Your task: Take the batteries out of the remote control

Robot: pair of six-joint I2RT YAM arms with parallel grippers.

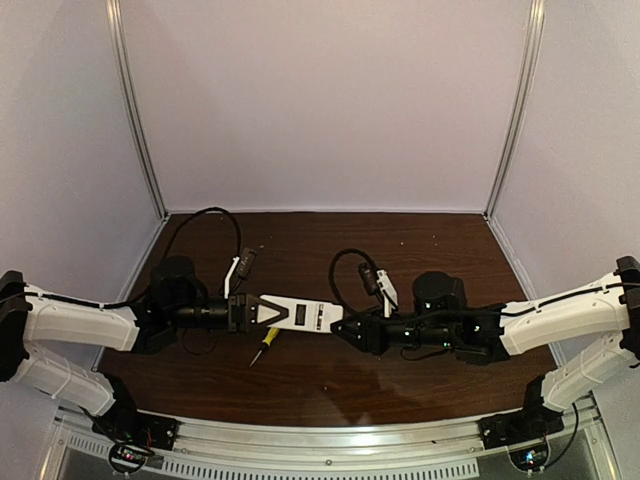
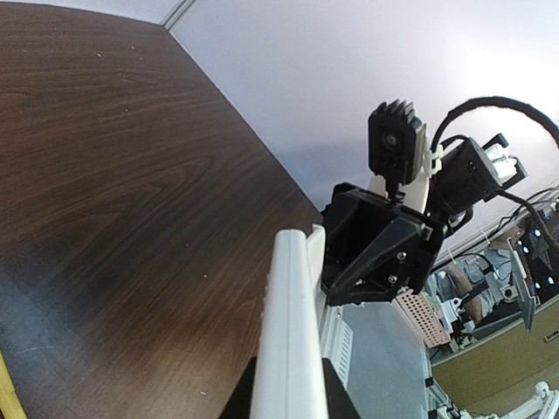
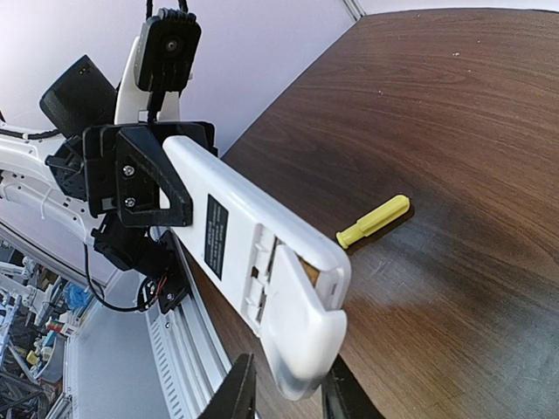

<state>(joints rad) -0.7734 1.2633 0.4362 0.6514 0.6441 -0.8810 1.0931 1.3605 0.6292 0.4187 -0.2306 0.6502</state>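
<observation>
From above, the remote control [image 1: 295,315] hangs over the table [image 1: 420,250] between the 2 arms. Its long axis runs from the left gripper [image 1: 238,312] to the right gripper [image 1: 352,326], and each gripper meets 1 end head-on. A yellow-handled screwdriver [image 1: 268,340] lies on the wood just below and nearer the left gripper. In the left wrist view the remote juts straight ahead, seen edge-on, with the left jaws clamped across its broad faces. The right gripper faces back from the far end. In the right wrist view the white back with a black label faces the camera and the near end sits between the right fingers [image 3: 236,388]. Whether they press on it or only bracket it I cannot tell. Just ahead of those fingers the back shows an open gap with a sliver of orange-copper, probably 1 battery [image 3: 307,267]. The second is not visible. The right gripper is the nearer of the 2 to that gap, so the next pull likely runs along the remote's length toward it.
</observation>
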